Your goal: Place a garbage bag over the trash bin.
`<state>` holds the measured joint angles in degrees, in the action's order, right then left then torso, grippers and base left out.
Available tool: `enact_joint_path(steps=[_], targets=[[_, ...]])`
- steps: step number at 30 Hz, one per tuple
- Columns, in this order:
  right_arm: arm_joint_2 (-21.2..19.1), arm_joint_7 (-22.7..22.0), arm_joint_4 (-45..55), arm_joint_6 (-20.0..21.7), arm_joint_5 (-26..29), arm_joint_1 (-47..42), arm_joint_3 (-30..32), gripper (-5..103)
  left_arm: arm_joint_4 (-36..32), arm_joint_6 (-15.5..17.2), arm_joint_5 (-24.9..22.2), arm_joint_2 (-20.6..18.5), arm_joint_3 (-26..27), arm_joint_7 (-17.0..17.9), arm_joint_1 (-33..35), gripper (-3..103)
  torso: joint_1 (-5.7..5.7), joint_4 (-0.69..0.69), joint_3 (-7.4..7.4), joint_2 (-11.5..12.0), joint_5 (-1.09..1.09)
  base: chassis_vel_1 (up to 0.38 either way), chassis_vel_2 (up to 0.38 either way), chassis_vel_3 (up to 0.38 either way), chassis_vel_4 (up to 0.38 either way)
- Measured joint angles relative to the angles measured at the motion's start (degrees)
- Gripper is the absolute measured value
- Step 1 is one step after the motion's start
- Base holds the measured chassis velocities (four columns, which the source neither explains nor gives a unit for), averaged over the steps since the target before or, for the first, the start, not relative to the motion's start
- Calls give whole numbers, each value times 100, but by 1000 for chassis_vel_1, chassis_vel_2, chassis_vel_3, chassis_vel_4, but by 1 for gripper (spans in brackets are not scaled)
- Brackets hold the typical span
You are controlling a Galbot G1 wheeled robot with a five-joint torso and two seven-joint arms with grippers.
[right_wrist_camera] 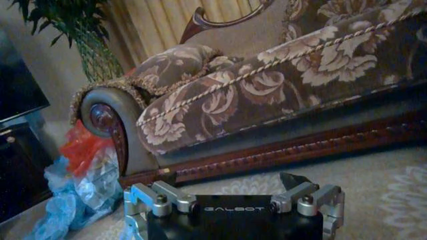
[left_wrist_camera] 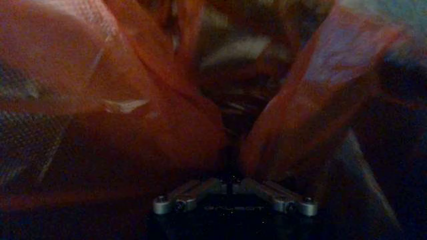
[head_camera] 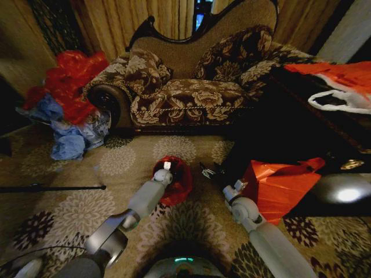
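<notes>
the left gripper [head_camera: 167, 166], pinched shut on the garbage bag [head_camera: 177, 180] draped over the trash bin on the carpet [head_camera: 116, 162] before the sofa [head_camera: 197, 92], could tear the thin film or drag it off the rim.

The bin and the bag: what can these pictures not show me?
- Bin: head view, the red bag covers it; whether its rim is wrapped is hidden.
- Left hand: left wrist view, its fingers are buried in bag folds; the grip is unclear.
- Right hand: right wrist view, fingertips are cut off by the edge; it faces the sofa.
</notes>
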<state>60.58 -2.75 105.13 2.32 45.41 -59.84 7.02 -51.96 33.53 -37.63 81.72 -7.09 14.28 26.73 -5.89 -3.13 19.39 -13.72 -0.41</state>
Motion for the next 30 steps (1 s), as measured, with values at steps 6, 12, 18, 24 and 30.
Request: enact_joint_path(steps=[6, 12, 18, 24, 30], targets=[[-12, -7, 42, 1, -7, -11, -12, 100, -5, 139, 25, -76, -42, 85, 148, 0, 0, 1, 0, 1, 0, 0, 0, 0, 0], [-6, -19, 39, 3, -6, 44, -48, 100, 37, 228, 24, -243, 14, 152, 92, 0, 1, 1, 0, 1, 0, 0, 0, 0, 0], [10, -45, -30, 5, -4, 152, -116, 100, 44, 167, 16, -254, 135, 256, -16, 0, 1, 0, 0, 2, 0, 0, 0, 0, 0], [26, -111, -17, 2, -12, 193, -186, 100, 16, 161, 2, -221, 157, 267, -58, 0, 1, 1, 0, 2, 0, 0, 0, 0, 0], [-2, -181, 111, 2, -16, 167, -196, 100, -748, 265, -208, -391, 185, 410, 108, 0, 1, 0, 0, 2, 0, 0, 0, 0, 0]])
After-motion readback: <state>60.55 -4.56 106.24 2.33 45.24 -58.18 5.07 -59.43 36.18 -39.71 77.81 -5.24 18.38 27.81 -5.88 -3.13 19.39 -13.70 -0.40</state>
